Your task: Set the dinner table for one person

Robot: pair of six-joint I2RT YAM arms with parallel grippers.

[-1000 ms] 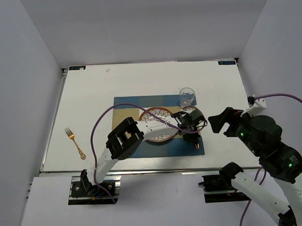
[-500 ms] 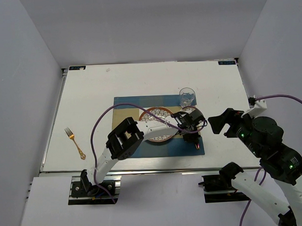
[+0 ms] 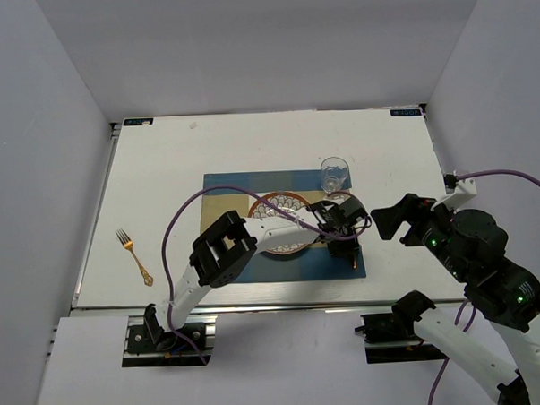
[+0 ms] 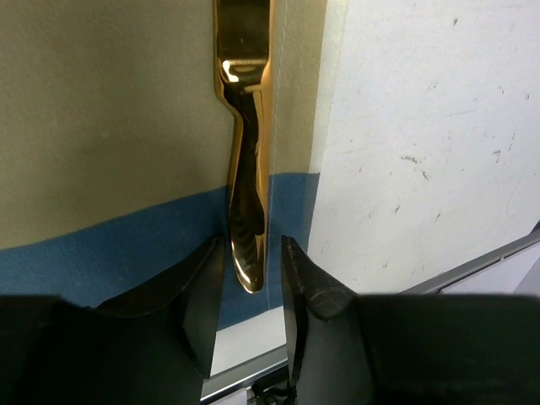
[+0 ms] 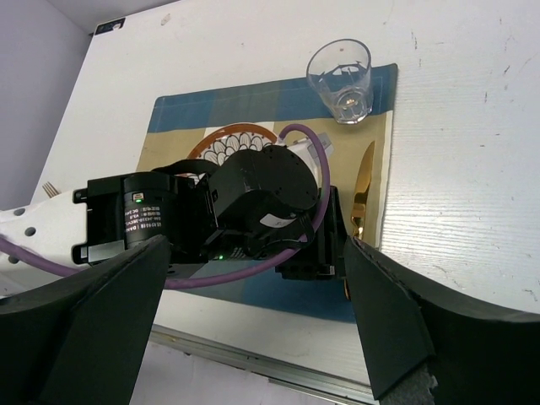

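Taking the bench point(image 3: 161, 171) first: it is a broad white slab that fills the floor of the enclosure, with a metal rail along its near edge. I judge it hard, smooth and fixed, so it is nothing to grip, only a surface on which light things will slide. On its middle lies the checked placemat point(image 3: 224, 186), soft cloth that could ruck up if dragged. On the mat sit a patterned plate point(image 3: 284, 206) and, at the far right corner, a clear glass point(image 3: 334, 174), upright and breakable. A gold knife point(image 4: 249, 169) lies flat along the mat's right edge, handle toward the near rail. The left pincer point(image 4: 253, 253) is down over the handle end with its jaws narrow, one finger on each side. A sliver of gap shows on at least one side, so it looks slack rather than clamped. The knife appears thin, stiff, light and polished, hence slippery, and is best pinched across the handle's narrow width, low against the cloth. A gold fork point(image 3: 134, 257) lies well apart on the bare left of the bench, not yet placed. The right pincer point(image 3: 389, 221) hovers right of the mat, jaws wide and holding nothing
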